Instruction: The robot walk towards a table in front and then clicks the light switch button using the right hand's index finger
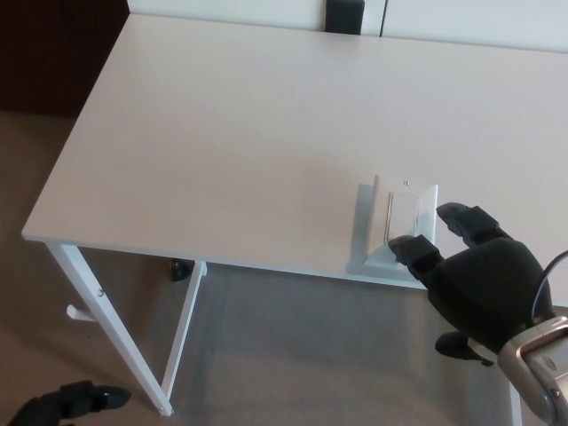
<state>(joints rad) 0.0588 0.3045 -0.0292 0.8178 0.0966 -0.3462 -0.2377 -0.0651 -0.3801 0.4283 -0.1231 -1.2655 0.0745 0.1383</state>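
light switch lies flat near the front edge of the table, toward its right end, rocker facing up for pressing. right hand hovers there, fingers spread, index tip seemingly on the plate's lower edge. left hand hangs low, grip unclear.

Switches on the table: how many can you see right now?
1. The switch sits near the table's front edge, right of centre, with the right hand at its lower end. That hand could hide something behind it.
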